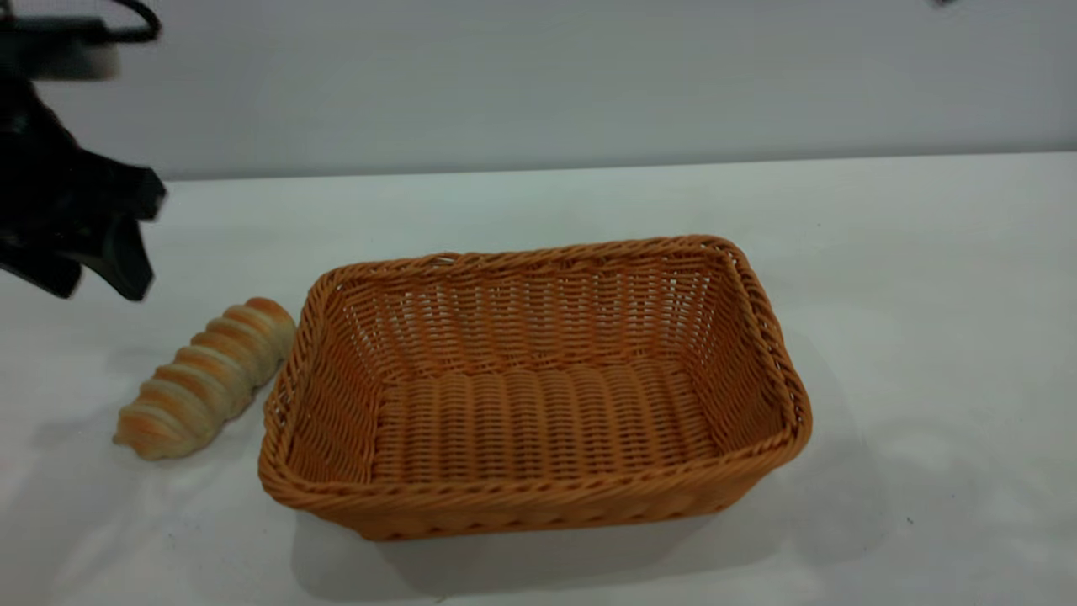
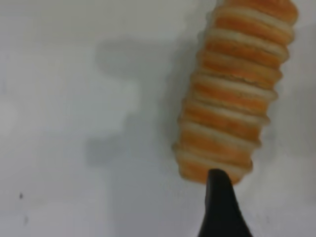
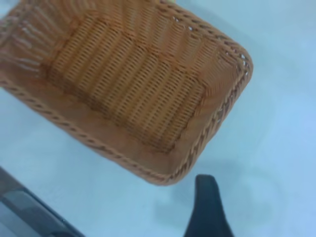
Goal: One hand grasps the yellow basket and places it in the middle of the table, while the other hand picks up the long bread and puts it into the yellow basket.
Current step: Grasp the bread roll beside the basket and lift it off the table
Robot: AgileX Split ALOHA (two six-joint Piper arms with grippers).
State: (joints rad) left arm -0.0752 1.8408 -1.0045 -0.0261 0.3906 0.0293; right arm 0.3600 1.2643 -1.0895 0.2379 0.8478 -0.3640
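**Basket placed, bread not yet picked up**

The yellow basket (image 1: 538, 387) sits empty near the middle of the surface (image 1: 925, 295), so that half looks done. The long bread (image 1: 206, 379) lies on the surface just left of the basket, its far end close to the rim, in nobody's grip. The left pincer (image 1: 101, 269) hangs above and left of the bread, fingers parted, empty. The right pincer (image 3: 210, 207) is above the surface just beside a basket corner, holding nothing; how wide it stands I cannot tell. Left: grasp the bread and put it in.

Woven wicker yellow basket (image 1: 538, 505); matt smooth table (image 1: 925, 337).
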